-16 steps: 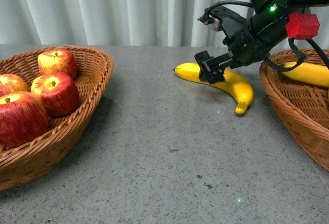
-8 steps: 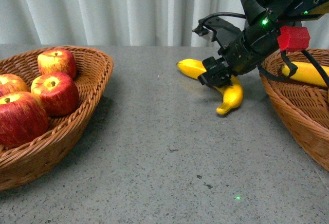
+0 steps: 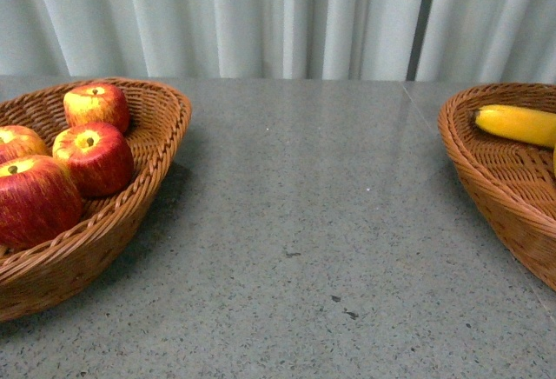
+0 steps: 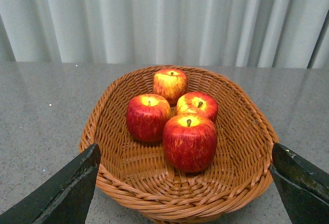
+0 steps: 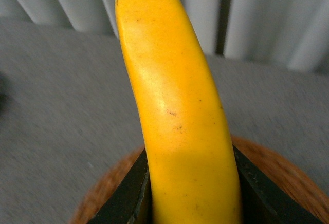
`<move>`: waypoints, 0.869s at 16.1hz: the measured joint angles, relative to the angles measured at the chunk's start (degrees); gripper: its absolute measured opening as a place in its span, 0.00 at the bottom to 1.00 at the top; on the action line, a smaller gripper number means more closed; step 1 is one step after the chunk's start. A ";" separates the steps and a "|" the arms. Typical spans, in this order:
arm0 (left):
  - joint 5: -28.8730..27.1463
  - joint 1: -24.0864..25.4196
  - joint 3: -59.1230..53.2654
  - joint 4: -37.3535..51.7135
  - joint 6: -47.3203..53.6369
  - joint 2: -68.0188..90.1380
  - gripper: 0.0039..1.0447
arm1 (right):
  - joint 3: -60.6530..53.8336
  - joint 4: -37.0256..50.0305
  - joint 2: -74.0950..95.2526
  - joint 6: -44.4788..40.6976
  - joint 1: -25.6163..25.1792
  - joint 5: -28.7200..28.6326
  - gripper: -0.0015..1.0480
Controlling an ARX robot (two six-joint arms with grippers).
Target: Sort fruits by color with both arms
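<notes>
Several red apples (image 3: 94, 157) lie in the left wicker basket (image 3: 165, 118). The left wrist view shows them too (image 4: 189, 142), inside that basket (image 4: 241, 183). My left gripper (image 4: 185, 149) is open and empty, hovering in front of and above the basket, its fingers (image 4: 72, 188) spread wide. My right gripper (image 5: 190, 183) is shut on a yellow banana (image 5: 169, 106), held above a wicker basket (image 5: 277, 172). Another banana (image 3: 517, 124) lies in the right basket (image 3: 486, 179). Neither arm shows in the front view.
A grey speckled table (image 3: 313, 222) runs between the two baskets. A white curtain (image 3: 261, 14) hangs behind the table.
My right arm lifted the banana off the table, and both have gone up and to the right, the banana partly out of the front view. The apples and baskets have not moved.
</notes>
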 joint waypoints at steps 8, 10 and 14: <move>0.00 0.00 0.00 0.00 0.00 0.00 0.94 | -15.85 -2.82 -8.37 -16.87 -7.65 -1.97 0.66; 0.00 0.00 0.00 0.00 0.00 0.00 0.94 | -17.49 -0.24 -11.34 -14.97 -6.43 -3.65 0.88; -0.02 0.00 0.00 0.00 0.00 0.00 0.94 | -26.71 7.34 -25.55 -6.64 -5.11 -9.73 0.94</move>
